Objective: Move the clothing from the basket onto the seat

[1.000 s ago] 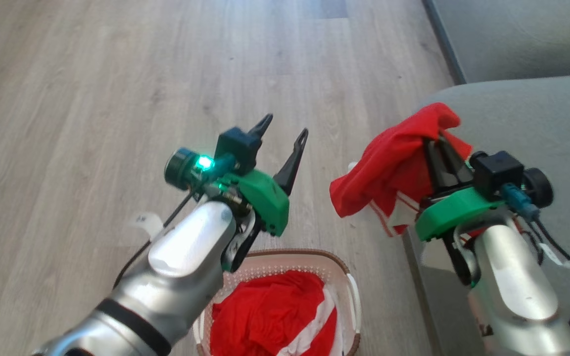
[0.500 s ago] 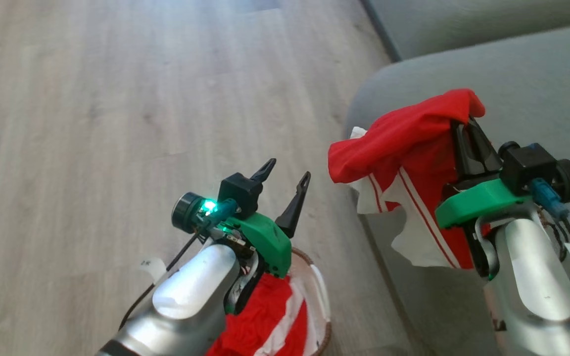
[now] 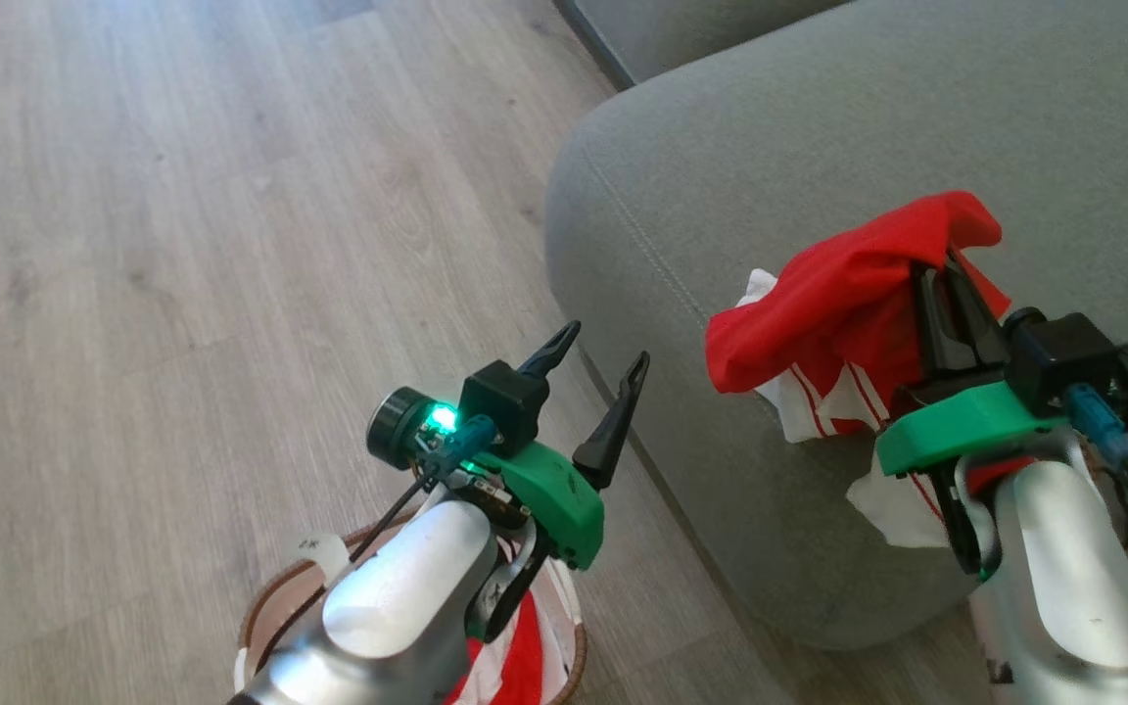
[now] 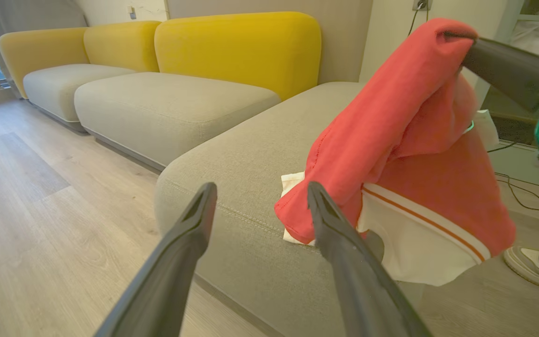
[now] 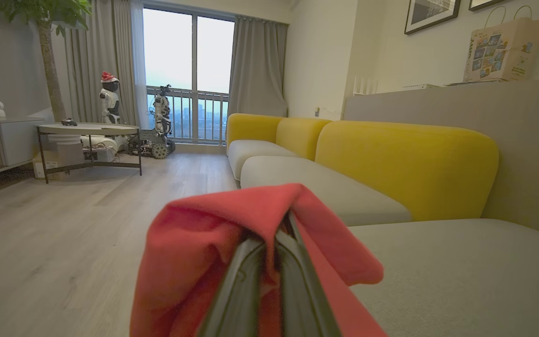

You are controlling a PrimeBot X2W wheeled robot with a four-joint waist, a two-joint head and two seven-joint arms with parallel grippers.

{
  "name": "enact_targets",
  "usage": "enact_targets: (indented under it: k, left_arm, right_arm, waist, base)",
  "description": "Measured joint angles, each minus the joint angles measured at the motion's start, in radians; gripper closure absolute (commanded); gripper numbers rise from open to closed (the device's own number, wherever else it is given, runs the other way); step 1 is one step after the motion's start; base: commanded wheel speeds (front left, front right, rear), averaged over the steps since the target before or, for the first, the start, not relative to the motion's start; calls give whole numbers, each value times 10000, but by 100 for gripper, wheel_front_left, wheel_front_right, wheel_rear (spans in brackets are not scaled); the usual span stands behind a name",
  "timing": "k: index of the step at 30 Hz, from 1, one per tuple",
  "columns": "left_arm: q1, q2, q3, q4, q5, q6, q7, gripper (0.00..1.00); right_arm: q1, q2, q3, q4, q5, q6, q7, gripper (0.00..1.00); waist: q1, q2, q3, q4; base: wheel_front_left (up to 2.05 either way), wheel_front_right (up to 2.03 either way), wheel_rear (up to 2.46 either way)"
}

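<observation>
Head view: the right gripper (image 3: 946, 284), pinched shut on a red garment (image 3: 819, 294), held it over the seat (image 3: 819, 127) by its left edge. The left gripper (image 3: 605, 348), jaws wide and empty, hovered above the basket (image 3: 262, 599) of remaining clothing (image 3: 525, 671), near left.

Left wrist view: the garment hung right of those open jaws.

Right wrist view: the seat lay below and right of the closed jaws.
</observation>
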Motion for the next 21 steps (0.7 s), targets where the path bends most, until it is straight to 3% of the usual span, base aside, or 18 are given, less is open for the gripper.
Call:
enact_targets:
  k: [6,13,21]
  left_arm:
    - [10,-36,176,-61,232,-163,0,0]
    - [73,-73,403,-119,479,-171,-2,0]
    - [73,25,848,-539,986,-157,-2,0]
  right_arm:
    - [4,-109,-163,19,2,0,0,100]
    - [-287,-424,-186,499,151,0,0,100]
    - [-3197,-1381,-165,1271,963,0,151,100]
  waist:
    - [0,-1,238,-167]
    - [0,0,522,247]
    - [0,0,1493,882]
  base:
    - [0,0,0]
    - [0,0,0]
    - [0,0,0]
